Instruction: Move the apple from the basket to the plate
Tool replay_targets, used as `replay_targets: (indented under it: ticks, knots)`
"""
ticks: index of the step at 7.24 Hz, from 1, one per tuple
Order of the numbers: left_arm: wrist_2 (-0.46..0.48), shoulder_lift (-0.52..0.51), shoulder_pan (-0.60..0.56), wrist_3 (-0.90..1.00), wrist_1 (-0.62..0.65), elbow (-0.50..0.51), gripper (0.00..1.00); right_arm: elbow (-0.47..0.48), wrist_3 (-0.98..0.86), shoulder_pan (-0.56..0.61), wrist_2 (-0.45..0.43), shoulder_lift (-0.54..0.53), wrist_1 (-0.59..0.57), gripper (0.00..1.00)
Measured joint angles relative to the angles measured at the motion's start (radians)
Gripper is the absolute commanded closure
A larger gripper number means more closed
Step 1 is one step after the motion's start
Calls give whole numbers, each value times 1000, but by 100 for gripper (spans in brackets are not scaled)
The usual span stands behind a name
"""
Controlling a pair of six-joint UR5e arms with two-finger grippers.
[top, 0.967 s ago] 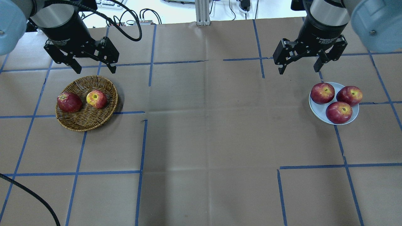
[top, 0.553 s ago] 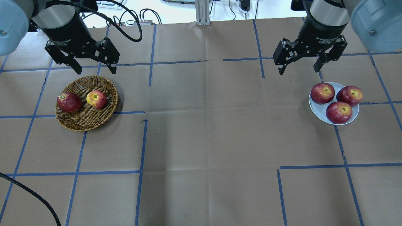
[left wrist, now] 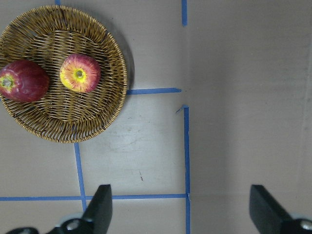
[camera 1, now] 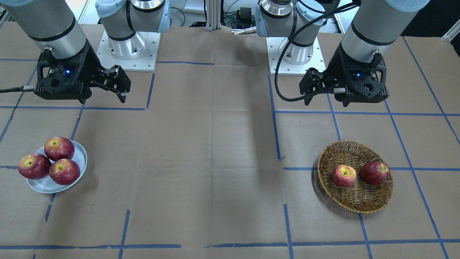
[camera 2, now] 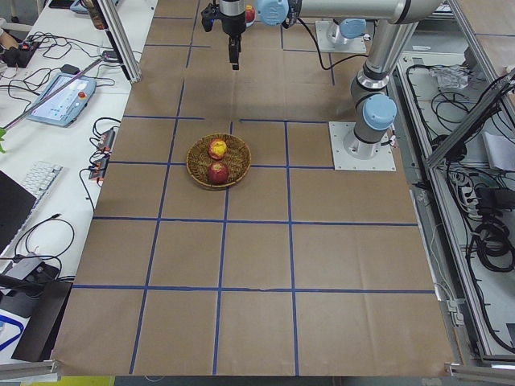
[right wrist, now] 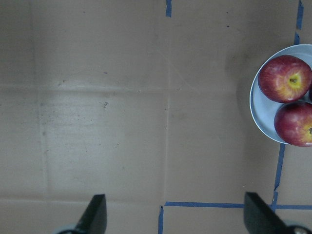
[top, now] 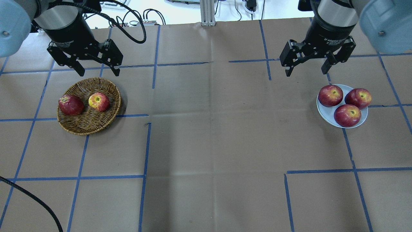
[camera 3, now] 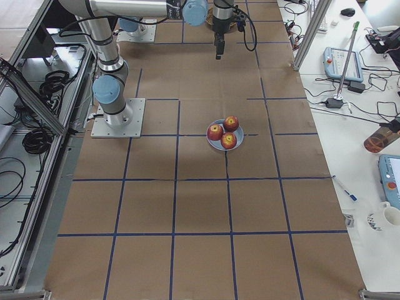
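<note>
Your apple (top: 98, 101), the paler one with the yellow top, lies in the basket (top: 84, 128) just beside a darker apple (top: 70, 105). The left gripper (top: 98, 72) hangs wide open and empty above the table (top: 206, 145), short of the basket, so you're at the approach. Next, lower it over the pale apple, clear of its neighbour. The right gripper (top: 305, 72), also open, hangs near the plate (top: 323, 116), which carries three apples.

The table (top: 206, 145) is gridded with blue tape (top: 109, 177) — three dark-red apples (top: 347, 114) are clustered at one end, another dark apple (top: 70, 105) opposite.
</note>
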Motion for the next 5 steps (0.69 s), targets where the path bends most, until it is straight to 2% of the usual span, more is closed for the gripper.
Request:
replay_targets:
  ticks: [5]
  knots:
    - [1,-65,42,151,119,-44,1,0,0,0,0,0,0,0]
